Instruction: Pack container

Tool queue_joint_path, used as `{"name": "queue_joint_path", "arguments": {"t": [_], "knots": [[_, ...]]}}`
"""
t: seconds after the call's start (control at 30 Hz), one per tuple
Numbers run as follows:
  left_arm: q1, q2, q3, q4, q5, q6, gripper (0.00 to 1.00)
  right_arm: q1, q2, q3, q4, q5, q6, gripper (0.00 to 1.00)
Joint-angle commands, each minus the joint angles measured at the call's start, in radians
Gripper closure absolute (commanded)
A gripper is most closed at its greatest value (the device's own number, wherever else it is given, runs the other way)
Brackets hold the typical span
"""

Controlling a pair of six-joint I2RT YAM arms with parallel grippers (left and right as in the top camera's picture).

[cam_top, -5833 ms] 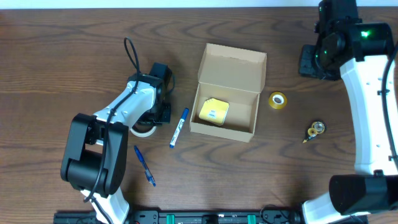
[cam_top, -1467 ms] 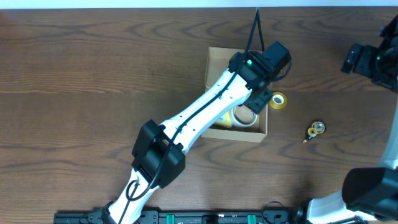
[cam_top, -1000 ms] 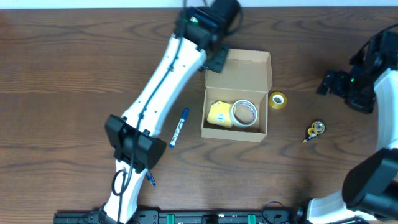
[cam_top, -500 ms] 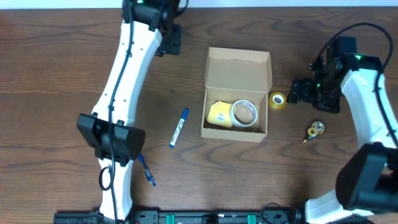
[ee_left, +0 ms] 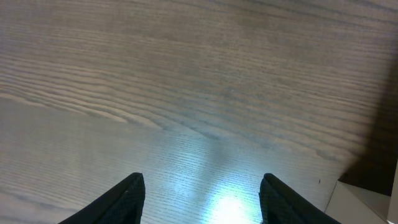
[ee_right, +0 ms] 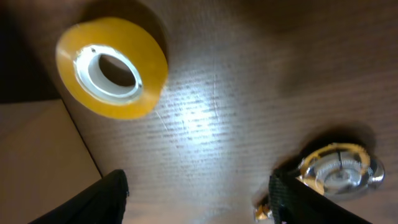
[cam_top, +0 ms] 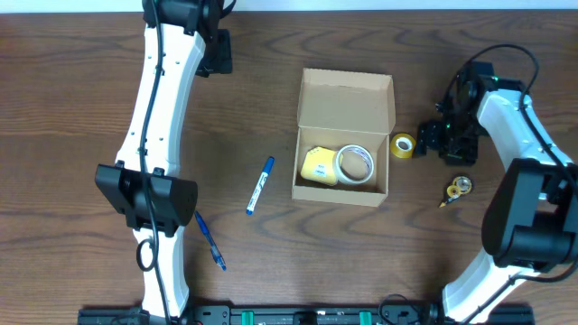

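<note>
On the wooden table [cam_top: 72, 135] we found left gripper [ee_left: 202, 185] and right gripper [ee_right: 199, 180] parted and empty; the right needed centring over the yellow tape roll [ee_right: 142, 86] beside the container [cam_top: 348, 95] before closing.

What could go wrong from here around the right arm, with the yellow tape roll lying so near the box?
1. The yellow tape roll lies close beside the container wall. A finger of the open right pincer could catch the cardboard and shove the container.
2. In the right wrist view the roll sits off to one side, not between the fingers, so closing now would likely miss it.
3. The small plastic item lies near the other finger and may get knocked.
</note>
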Motion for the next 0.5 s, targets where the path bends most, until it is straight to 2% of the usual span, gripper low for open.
{"name": "queue_joint_path", "arguments": {"t": [0.0, 0.47], "knots": [[0.000, -0.027, 0.024, -0.002, -0.009, -0.004, 0.41, 0.010, 0.018, -0.004, 0.018, 0.006, -0.011, 0.26], [0.000, -0.116, 0.024, -0.003, 0.020, 0.027, 0.36, 0.080, 0.166, 0.078, 0.040, 0.002, -0.044, 0.27]]}}
